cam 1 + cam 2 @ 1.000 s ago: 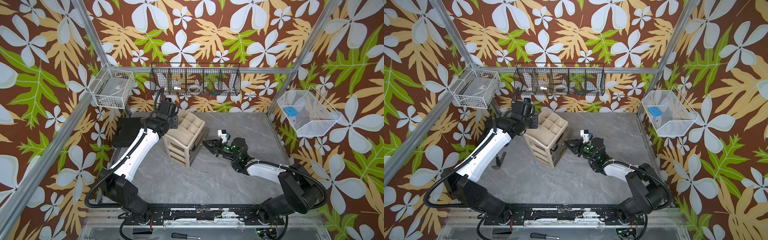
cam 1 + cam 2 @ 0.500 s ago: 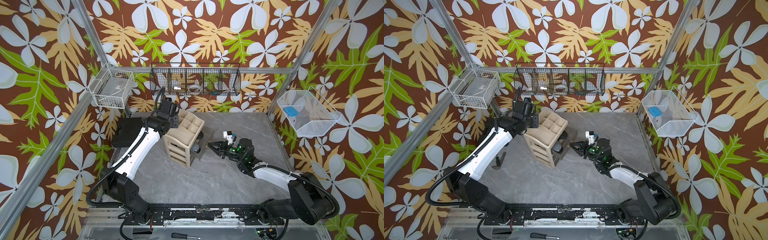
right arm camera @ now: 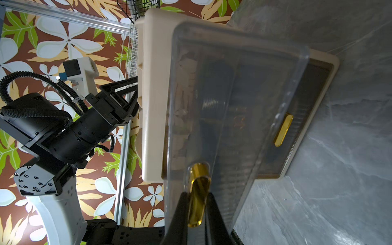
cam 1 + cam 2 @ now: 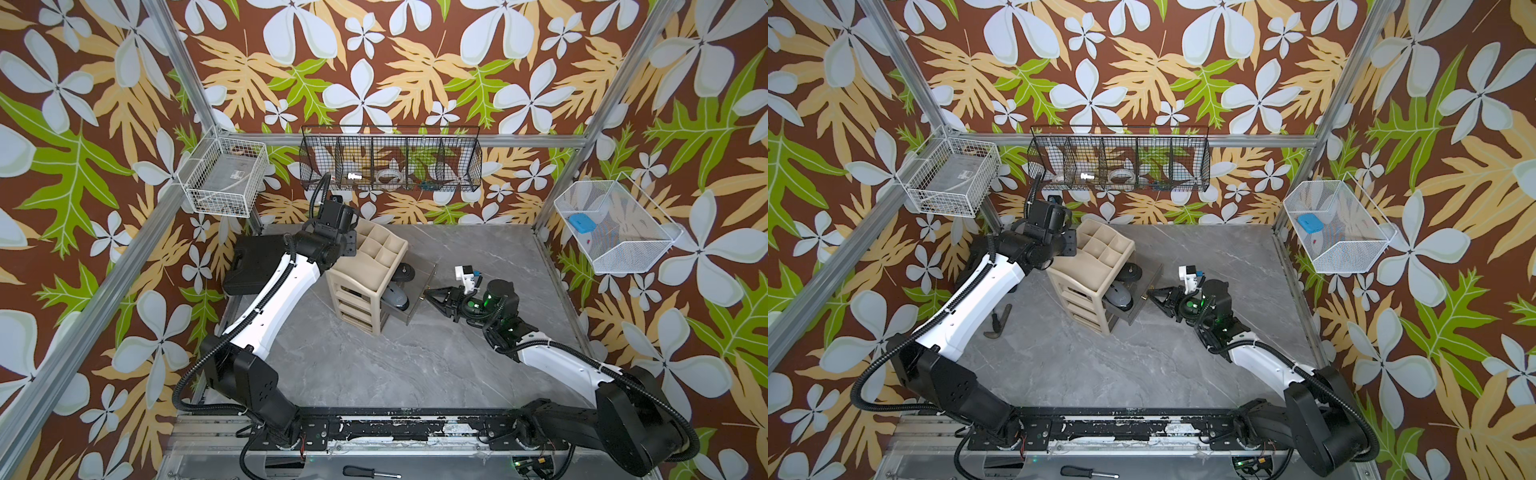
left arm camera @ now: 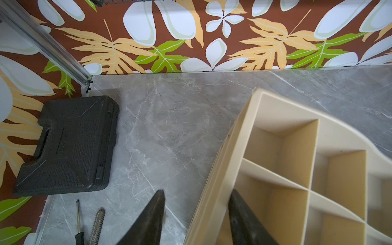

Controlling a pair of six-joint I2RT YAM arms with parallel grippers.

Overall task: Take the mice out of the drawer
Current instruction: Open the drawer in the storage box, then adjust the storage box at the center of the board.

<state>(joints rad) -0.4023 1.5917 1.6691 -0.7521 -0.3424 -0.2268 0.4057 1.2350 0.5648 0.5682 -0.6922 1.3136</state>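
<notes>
A beige drawer unit (image 4: 365,286) stands mid-table. Its smoky clear drawer (image 4: 422,291) (image 4: 1144,301) (image 3: 244,84) is pulled out to the right. Two of the mice lie in it in both top views: a dark grey one (image 4: 395,297) (image 4: 1119,297) and, behind it, a black one (image 4: 405,272) (image 4: 1129,272). My right gripper (image 4: 428,293) (image 3: 198,195) is shut on the drawer's gold handle (image 3: 199,188). My left gripper (image 4: 352,248) (image 5: 196,192) stands open astride the unit's top side wall. One finger is inside a compartment and the other is outside, clear of the wall.
A large black case (image 4: 253,266) (image 5: 70,146) lies at the back left. A hammer and a screwdriver (image 5: 78,214) lie next to it. Wire baskets (image 4: 390,160) hang on the back and side walls. A lower drawer's handle (image 3: 283,129) shows below the open one.
My right gripper has drawn back to the right with the handle, sliding the drawer further out and baring the mice. The left arm has stayed on the unit.
</notes>
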